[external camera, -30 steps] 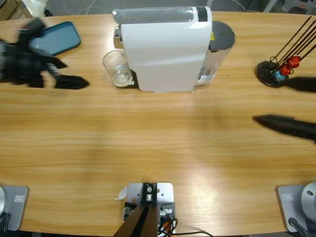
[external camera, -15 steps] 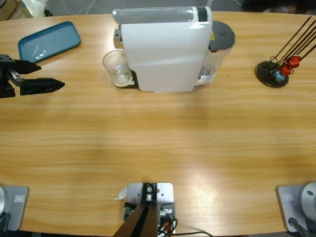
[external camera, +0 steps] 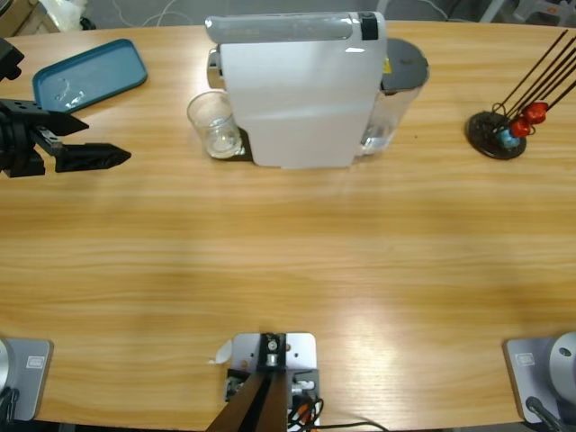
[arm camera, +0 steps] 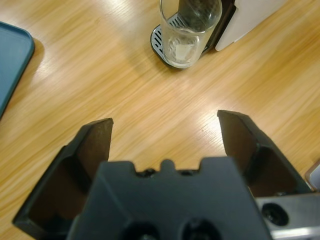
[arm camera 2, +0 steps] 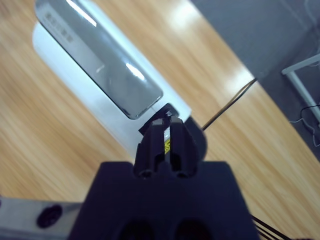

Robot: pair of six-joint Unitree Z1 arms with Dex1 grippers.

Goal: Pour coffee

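Note:
A clear glass [external camera: 214,124] [arm camera: 190,30] stands on the drip tray at the left end of the white coffee machine [external camera: 297,90] [arm camera 2: 100,60]. No coffee shows in the glass or anywhere else. My left gripper [external camera: 108,141] [arm camera: 165,122] hovers open near the table's left edge. It points at the glass, well short of it, with nothing between its fingers. My right gripper [arm camera 2: 166,122] is shut and empty, up above the machine's top. It is outside the high view.
A blue tray [external camera: 90,74] [arm camera: 12,65] lies at the back left, just behind my left gripper. At the far right stands a black wire stand [external camera: 504,130] with red and blue capsules. The machine's grey water tank [external camera: 396,81] sits at its right end.
My left gripper swung back from near the glass to the left edge, then crept a little to the right. The right gripper's jaws left the high view's right edge.

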